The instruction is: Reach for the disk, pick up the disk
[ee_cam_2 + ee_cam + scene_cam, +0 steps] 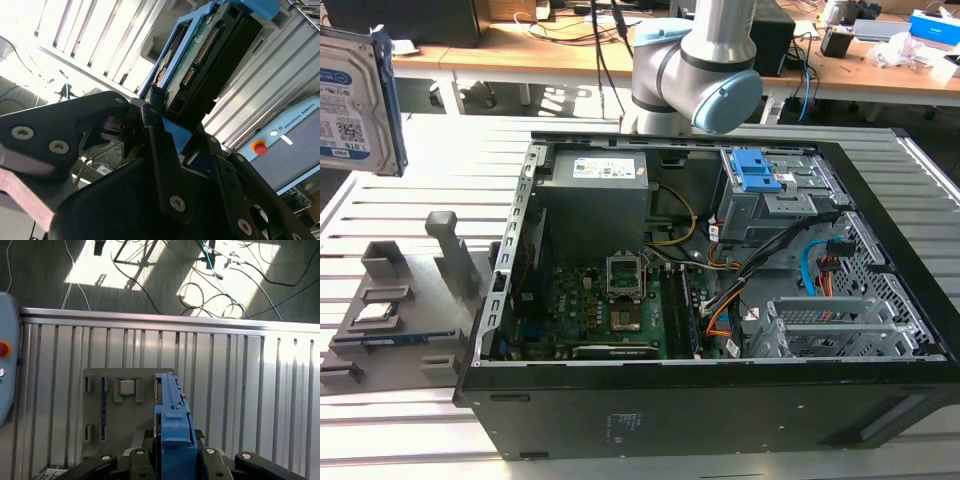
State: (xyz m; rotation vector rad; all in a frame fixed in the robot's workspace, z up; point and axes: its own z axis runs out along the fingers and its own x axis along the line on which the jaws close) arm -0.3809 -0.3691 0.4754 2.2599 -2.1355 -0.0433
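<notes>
The disk, a silver drive with a white-and-blue label in a blue bracket, hangs upright in the air at the exterior view's far left, above the slatted table. In the second wrist view my gripper is shut on the disk, its black fingers clamping the blue bracket, with the drive's circuit board and connector side showing. In the first wrist view the disk is edge-on in the gripper, held high over the grey fixture.
A grey fixture plate with upright slots lies below the disk; a small square chip sits in it. An open computer case with blue drive latches takes the exterior view's right. The arm's base stands behind it.
</notes>
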